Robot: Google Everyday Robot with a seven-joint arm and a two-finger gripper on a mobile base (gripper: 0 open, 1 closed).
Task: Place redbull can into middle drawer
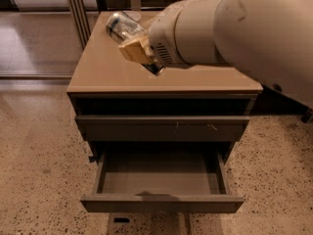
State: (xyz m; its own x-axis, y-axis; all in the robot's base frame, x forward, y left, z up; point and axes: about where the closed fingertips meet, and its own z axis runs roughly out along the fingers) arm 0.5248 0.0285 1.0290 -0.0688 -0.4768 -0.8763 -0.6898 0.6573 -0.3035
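Silver redbull can (119,25) clamped in gripper (131,42) above cabinet top (107,77); we'd carry it forward, then lower it squarely into the open middle drawer (161,203).

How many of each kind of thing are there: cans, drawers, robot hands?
Cans: 1, the redbull can, gripped by the hand above the back left of the cabinet top.
Drawers: 2, an open drawer and a closed drawer above it.
Robot hands: 1.
Total: 4; the arm may hide more.
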